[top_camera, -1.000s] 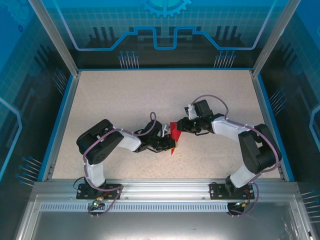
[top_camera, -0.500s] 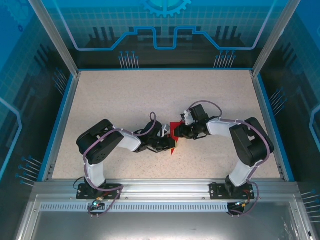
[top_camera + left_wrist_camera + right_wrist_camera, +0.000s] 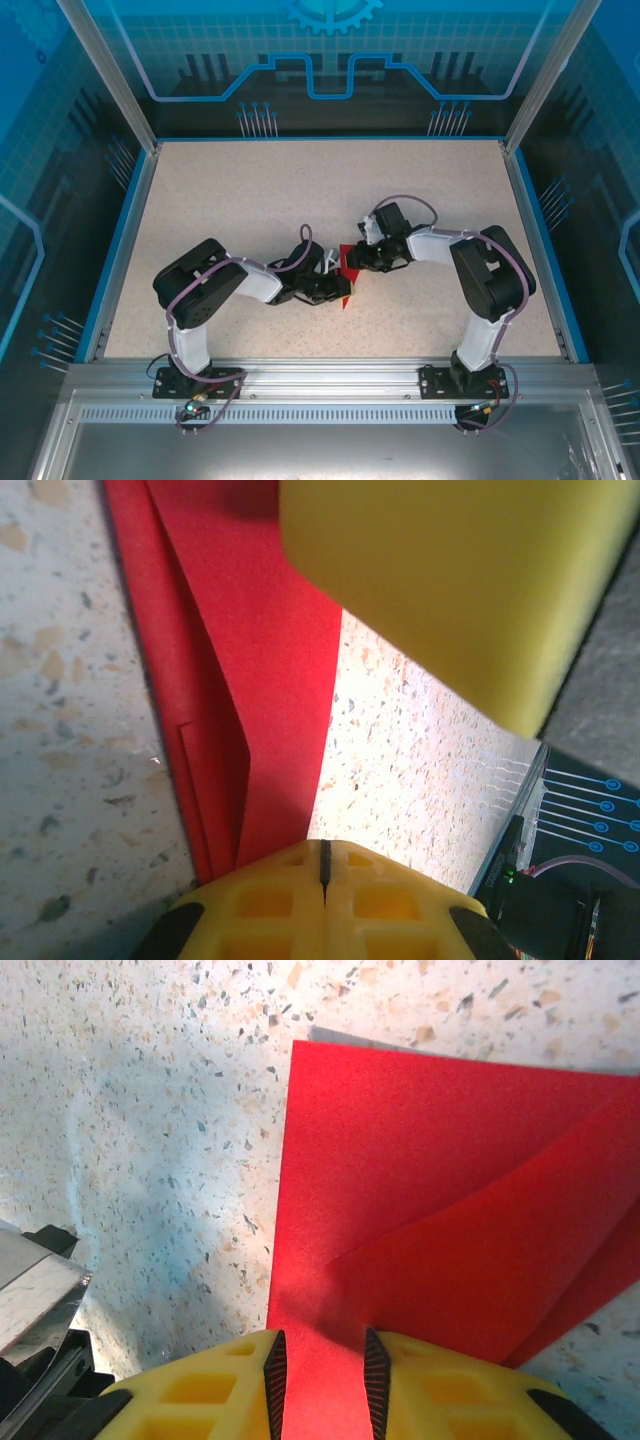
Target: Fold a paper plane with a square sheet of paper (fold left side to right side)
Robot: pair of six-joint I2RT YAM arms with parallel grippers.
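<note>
Speckled beige table (image 3: 250,200), blue-walled enclosure (image 3: 330,60).

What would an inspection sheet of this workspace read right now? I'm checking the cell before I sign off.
Surface: speckled beige table, bare around the arms.
Job's things: red paper, partly folded with overlapping flaps, lying mid-table between the arms.
Clutter: nothing seen.
Grippers: left gripper shut, at the paper's edge; right gripper part open at the paper's edge.
Cables: purple cables looped along both arms.
Surroundings: blue-rimmed enclosure with blue patterned panels; metal rail at the near edge.
</note>
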